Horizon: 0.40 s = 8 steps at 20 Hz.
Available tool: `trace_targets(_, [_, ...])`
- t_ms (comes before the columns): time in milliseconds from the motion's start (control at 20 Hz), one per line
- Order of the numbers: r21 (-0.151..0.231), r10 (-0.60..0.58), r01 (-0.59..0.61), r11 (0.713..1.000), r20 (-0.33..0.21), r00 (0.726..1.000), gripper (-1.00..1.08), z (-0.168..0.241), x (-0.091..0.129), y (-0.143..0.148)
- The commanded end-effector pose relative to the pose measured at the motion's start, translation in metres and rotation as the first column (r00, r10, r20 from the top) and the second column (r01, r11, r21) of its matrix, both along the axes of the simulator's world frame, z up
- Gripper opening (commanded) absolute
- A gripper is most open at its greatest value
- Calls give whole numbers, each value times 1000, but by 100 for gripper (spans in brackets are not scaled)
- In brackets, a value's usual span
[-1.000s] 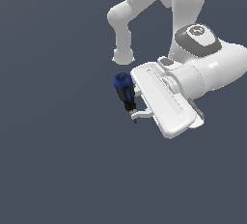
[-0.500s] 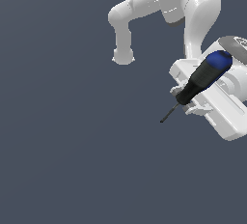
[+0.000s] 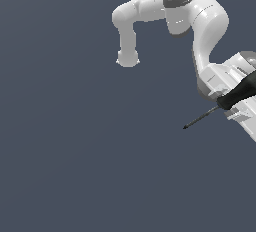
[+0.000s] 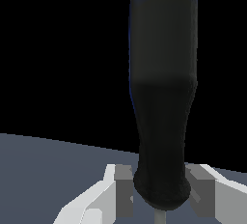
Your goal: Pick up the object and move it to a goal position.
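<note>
The screwdriver [image 3: 235, 96] has a black handle and a thin dark shaft whose tip points toward the exterior view's left. It is held up in the air at the exterior view's right edge. My gripper [image 3: 226, 104] is shut on the handle near where the shaft begins. In the wrist view the black handle [image 4: 164, 97] fills the middle, with a blue band at its far end. The two grey fingers [image 4: 124, 190] press on either side of the handle's base. Part of the hand and handle is cut off by the exterior view's right edge.
The white arm [image 3: 200, 21] bends overhead at the exterior view's upper right, its base [image 3: 127, 58] farther back. A plain dark grey floor [image 3: 75, 151] lies below. No goal marker shows.
My gripper has carried the screwdriver toward the exterior view's right and partly out of frame. The handle has tilted so the shaft points more to the left.
</note>
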State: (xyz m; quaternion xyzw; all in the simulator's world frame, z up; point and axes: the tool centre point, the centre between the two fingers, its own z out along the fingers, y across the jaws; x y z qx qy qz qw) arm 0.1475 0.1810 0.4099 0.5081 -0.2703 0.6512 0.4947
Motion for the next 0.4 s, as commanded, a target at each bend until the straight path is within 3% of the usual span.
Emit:
trace_targets(0, [-29, 3, -3, 1000, 5, 1000, -100, 1, 1, 8])
trace_targets(350, [-56, 7, -6, 998, 8, 1000, -100, 1, 2, 14])
